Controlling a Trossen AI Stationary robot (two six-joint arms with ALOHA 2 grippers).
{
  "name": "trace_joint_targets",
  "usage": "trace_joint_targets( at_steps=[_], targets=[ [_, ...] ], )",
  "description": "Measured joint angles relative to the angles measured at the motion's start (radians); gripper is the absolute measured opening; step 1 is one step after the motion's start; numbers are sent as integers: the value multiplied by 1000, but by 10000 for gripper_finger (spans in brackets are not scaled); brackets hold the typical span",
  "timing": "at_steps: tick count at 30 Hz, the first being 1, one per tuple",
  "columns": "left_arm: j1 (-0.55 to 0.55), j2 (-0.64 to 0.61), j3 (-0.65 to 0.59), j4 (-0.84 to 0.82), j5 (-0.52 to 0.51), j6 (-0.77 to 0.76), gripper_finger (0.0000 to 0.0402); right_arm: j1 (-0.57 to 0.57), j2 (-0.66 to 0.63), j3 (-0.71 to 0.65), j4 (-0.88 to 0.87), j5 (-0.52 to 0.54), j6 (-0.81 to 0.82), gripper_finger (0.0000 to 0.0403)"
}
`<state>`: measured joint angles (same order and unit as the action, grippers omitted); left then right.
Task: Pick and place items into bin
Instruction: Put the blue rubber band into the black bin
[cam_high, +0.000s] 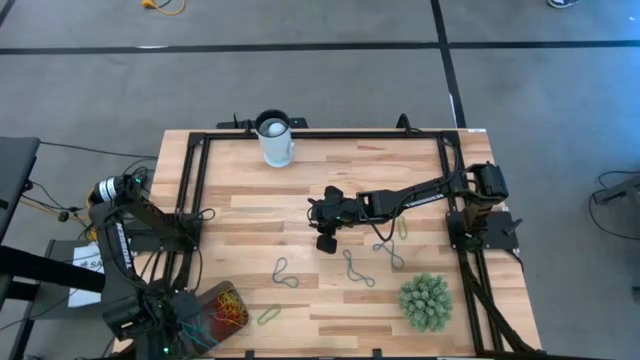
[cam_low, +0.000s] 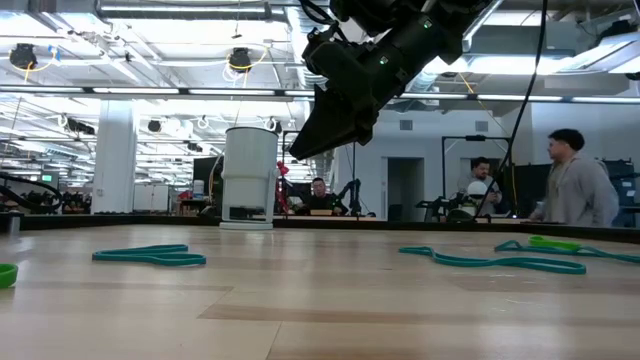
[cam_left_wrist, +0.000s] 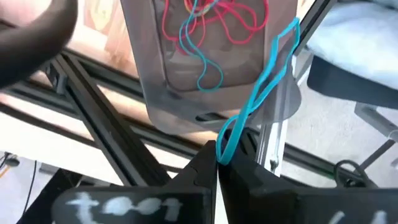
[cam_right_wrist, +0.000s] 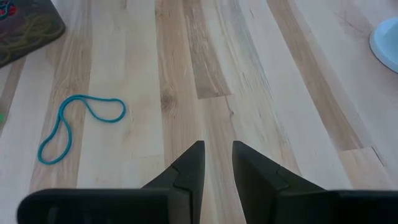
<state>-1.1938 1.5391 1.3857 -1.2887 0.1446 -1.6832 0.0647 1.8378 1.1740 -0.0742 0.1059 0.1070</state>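
Observation:
The bin (cam_high: 225, 312) sits at the table's near left corner and holds several red, orange and yellow bands; in the left wrist view the bin (cam_left_wrist: 186, 81) shows red and blue bands inside. My left gripper (cam_left_wrist: 217, 163) hovers by the bin, shut on a blue band (cam_left_wrist: 267, 81). My right gripper (cam_right_wrist: 217, 158) hangs open above the table's middle (cam_high: 327, 241) and touches nothing. Teal bands (cam_high: 283, 272) (cam_high: 358, 268) (cam_high: 390, 250) and green bands (cam_high: 270, 315) (cam_high: 402, 228) lie flat on the wood. My left gripper pinches the blue band at one end of its loop (cam_left_wrist: 225, 149) between the two fingertips. The rest of the band stretches away from the fingers as a long narrow loop, its far end (cam_left_wrist: 291, 28) beside the bin's wall, lifted clear of the table.
A white cup (cam_high: 275, 140) stands near the far edge. The spiky green plant ball (cam_high: 425, 300) sits near the right corner. A black frame (cam_high: 192, 190) runs along the table's edges. People (cam_low: 565, 185) stand in the room behind. Bare wood lies between the loose bands.

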Motion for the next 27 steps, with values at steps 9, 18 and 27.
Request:
trace_joint_targets(
  at_steps=[9, 18, 27],
  targets=[
    [0, 0, 0, -14, 61, -12, 0, 0, 0, 0, 0, 0, 0, 77],
    [-10, 0, 0, -40, 56, -55, 0, 0, 0, 0, 0, 0, 0, 77],
    [-8, 0, 0, -32, -167, -105, 0, 0, 0, 0, 0, 0, 17, 77]
  ],
)
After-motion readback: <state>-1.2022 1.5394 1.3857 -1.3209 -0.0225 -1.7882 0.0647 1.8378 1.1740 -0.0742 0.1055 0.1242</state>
